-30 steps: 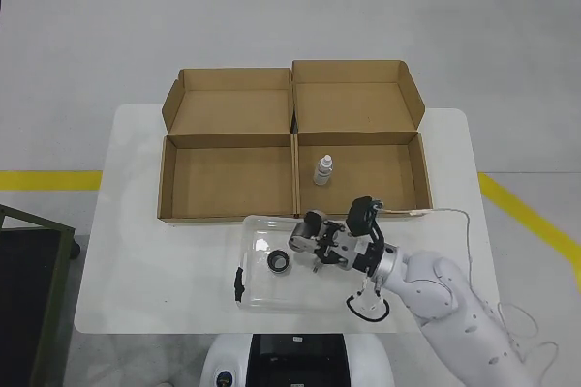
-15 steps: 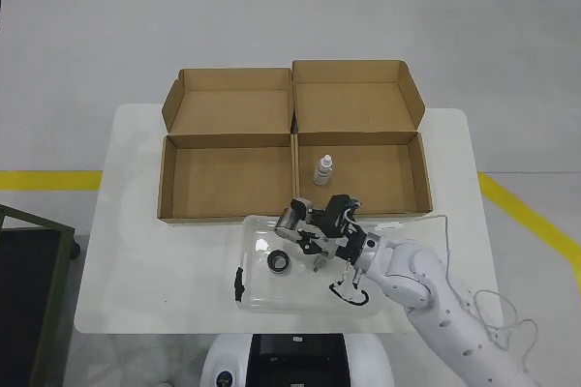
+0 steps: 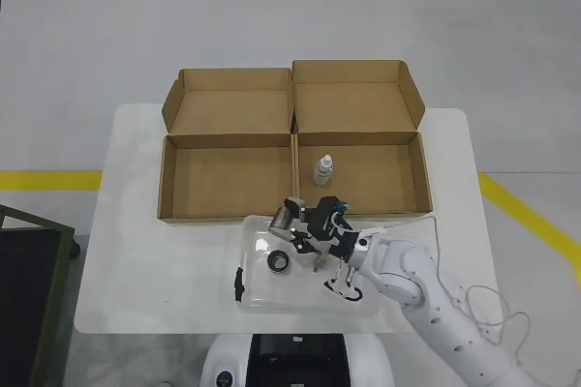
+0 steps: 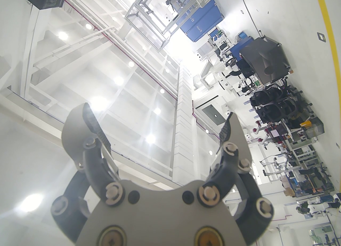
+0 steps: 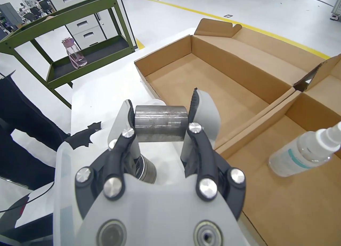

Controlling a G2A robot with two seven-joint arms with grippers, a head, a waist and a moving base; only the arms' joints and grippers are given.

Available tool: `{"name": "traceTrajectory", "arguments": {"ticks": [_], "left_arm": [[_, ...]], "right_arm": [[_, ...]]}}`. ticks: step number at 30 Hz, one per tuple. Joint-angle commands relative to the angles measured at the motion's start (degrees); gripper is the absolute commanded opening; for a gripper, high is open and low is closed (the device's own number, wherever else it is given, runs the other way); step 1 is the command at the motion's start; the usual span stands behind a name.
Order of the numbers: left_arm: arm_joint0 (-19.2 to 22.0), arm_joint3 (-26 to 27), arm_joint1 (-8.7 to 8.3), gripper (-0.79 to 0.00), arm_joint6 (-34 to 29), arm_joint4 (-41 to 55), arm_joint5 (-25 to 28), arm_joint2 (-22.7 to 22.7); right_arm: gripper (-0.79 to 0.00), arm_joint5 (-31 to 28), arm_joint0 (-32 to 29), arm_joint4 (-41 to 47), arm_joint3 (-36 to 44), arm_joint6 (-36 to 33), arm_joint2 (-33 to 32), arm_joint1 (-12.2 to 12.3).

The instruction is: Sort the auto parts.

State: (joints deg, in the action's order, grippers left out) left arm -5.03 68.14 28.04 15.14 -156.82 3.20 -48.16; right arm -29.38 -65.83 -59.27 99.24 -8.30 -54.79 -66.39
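Right gripper is clamped on the steel cylinder by its 2 end faces, above the 12 o'clock rim of the clear bin; smooth metal could slip free, or clip the near wall of the left box.

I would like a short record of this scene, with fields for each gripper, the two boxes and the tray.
right gripper: shut on a metal cylinder, over the far edge of the clear tray
left gripper: open, holding nothing
left box: open, side by side with the right box
right box: contains a small bottle
clear tray: contains a dark ring part
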Motion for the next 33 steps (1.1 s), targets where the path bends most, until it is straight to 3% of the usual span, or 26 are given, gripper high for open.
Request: {"name": "traceTrajectory", "arguments": {"ticks": [1,18,33], "left_arm": [[0.00,0.00,0.00,0.000,0.00,0.00,0.00,0.00],[0.00,0.00,0.00,0.000,0.00,0.00,0.00,0.00],[0.00,0.00,0.00,0.000,0.00,0.00,0.00,0.00]], "right_arm": [[-0.785,0.00,0.00,0.00,0.00,0.00,0.00,0.00],[-0.785,2.11,0.77,-1.01,0.79,-0.83,0.41,-0.35],[-0.785,8.60,13.43,-1.20,-7.68,-6.63,7.59,-4.25]]}}
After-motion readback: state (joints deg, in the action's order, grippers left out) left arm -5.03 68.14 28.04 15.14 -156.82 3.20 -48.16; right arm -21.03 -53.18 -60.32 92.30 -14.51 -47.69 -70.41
